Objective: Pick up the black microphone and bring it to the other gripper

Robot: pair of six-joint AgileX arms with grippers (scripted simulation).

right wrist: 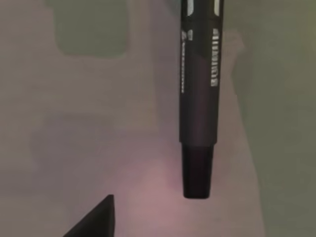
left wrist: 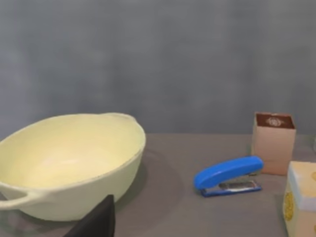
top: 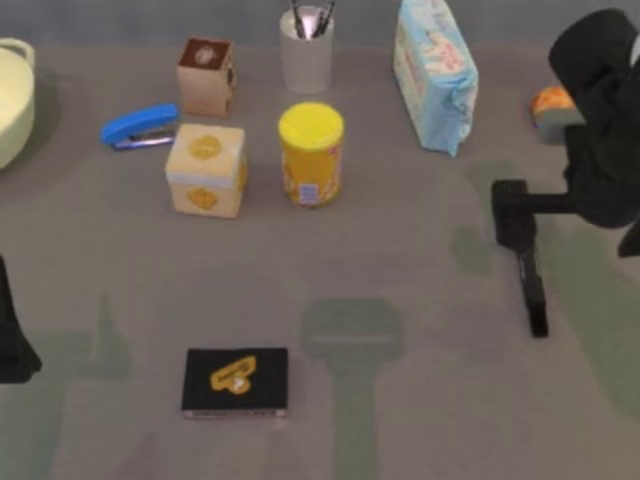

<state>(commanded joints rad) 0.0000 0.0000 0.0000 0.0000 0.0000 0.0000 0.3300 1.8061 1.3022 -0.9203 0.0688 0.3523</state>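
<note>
Black box: a flat black box (top: pixel 235 382) with a yellow mark is lying at the bottom middle of the top view, on the smooth grey table (top: pixel 420 400).
Left gripper: the left gripper (top: pixel 12 350) is waiting at the left edge, low down, well apart from everything.
Black microphone: the black microphone (top: pixel 530 290) is sitting at the right of the top view, pointing down the frame. It is looking like a thin, straight black stick. Its ball head is hiding from view.
Microphone up close: in the right wrist view the black microphone (right wrist: pixel 197 98) is showing a smooth dark tube with small pale letters and a thinner, round black end.
Right gripper: the right gripper (top: pixel 515 225) is open near the top end of the stick and not holding it yet.
Middle things: a pale square box (top: pixel 206 170) with yellow dots and a round yellow can (top: pixel 311 153) are standing side by side.
Blue stapler: the shiny blue stapler (top: pixel 140 127) is lying to their left.
Far things: a brown box (top: pixel 207 76), a white cup (top: pixel 306 52) and a soft blue pack (top: pixel 434 72) are standing along the top.
Bowl: a smooth, round cream bowl (top: pixel 12 100) is sitting at the upper left.
</note>
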